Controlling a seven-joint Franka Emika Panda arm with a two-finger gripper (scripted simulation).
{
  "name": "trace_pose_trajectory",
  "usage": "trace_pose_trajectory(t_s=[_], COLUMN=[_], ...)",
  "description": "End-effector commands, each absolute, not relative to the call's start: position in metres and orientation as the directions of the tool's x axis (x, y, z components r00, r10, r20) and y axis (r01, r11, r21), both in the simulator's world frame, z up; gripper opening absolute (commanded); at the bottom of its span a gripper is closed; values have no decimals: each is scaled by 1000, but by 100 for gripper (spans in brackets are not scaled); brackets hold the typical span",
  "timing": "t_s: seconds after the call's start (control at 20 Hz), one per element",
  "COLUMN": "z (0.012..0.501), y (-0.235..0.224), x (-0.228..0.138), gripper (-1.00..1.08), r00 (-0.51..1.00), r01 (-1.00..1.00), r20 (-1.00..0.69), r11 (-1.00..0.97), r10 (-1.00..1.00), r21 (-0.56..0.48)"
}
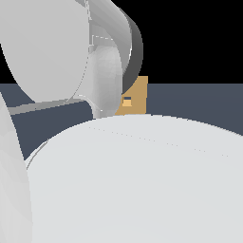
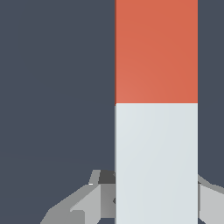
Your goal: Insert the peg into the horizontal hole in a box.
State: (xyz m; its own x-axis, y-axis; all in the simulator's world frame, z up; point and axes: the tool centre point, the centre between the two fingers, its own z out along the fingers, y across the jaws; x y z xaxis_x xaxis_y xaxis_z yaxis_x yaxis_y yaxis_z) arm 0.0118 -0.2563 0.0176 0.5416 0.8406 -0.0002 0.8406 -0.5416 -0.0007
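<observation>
The wrist view is filled by the peg (image 2: 156, 87), orange-red along its far length and pale grey-white (image 2: 156, 157) at the near end. My gripper (image 2: 156, 199) flanks the white section, with one grey finger (image 2: 98, 199) against one side and the other finger (image 2: 211, 202) against the opposite side, shut on the peg. In the exterior view the tan box (image 1: 137, 95) stands in the background, and its small dark square hole (image 1: 126, 100) faces the camera. Both the gripper and the peg are hidden there behind the arm.
Large white arm links (image 1: 133, 180) fill most of the exterior view and cover the box's left part. A dark blue-grey floor (image 1: 199, 102) lies around the box and behind the peg (image 2: 52, 87).
</observation>
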Motion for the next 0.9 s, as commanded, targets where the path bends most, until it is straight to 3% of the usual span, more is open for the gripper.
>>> trace_pose_trajectory(t_s=[0.0,0.45,0.85], z=[18,20,42], y=[-256,-248,-177], x=[12,14,27], gripper=[-100,-100,-100], r00=[542,529,428], r01=[841,848,904], r20=[0,0,-1], r11=[-542,-529,-428], r10=[841,848,904], r21=[0,0,0])
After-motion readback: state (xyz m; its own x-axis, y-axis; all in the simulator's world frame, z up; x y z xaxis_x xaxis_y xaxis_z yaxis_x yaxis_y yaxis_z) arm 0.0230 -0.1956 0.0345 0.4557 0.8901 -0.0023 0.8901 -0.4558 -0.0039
